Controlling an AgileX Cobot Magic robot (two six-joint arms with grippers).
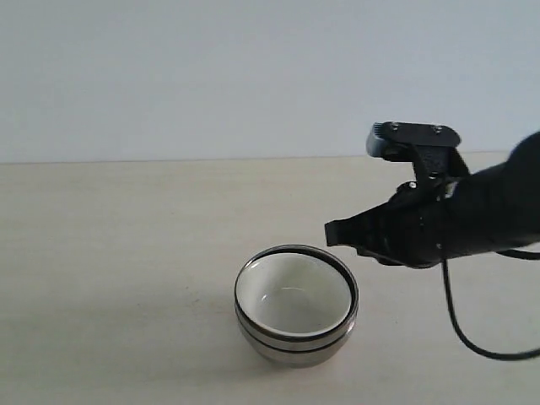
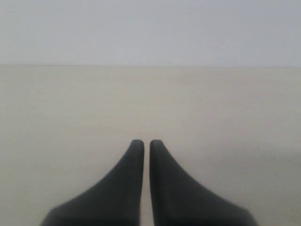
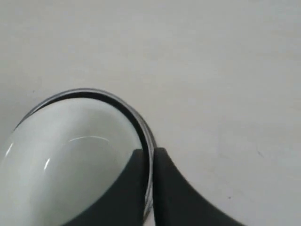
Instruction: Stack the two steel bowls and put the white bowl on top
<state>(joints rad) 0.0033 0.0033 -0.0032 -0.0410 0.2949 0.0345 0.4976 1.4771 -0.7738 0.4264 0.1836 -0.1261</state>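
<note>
- On the left, the left arm's black 2-fingered gripper (image 2: 142,143) hangs over bare tabletop. Its fingertips are pressed almost together, with only a sliver between them and nothing held. No bowl shows in its view.
- At the middle of the exterior view sit the 2 shiny round steel bowls (image 1: 295,348), nested 1 inside the other. The small cream-white ceramic bowl (image 1: 294,294) rests inside the upper one, upright and empty. Its outer side is hidden, and I cannot tell which steel bowl is dimpled.
- To the right, the right arm's black gripper (image 1: 335,230) hovers just above and beside the stack's right rim, its fingers drawn nearly together around nothing. In its wrist view the rim passes behind the slit between them, apparently without contact.
- By my reading the stack is built and the step in hand is clearing away. The right gripper should rise first, then draw back to the right, so neither finger clips the rim or tips the white bowl askew. The trailing black cable (image 1: 456,325) should be kept off the stack.
- The pale beige matte table (image 1: 110,253) looks flat, so the bowls should sit steady. Behind it runs a plain pale grey wall (image 1: 211,76).
</note>
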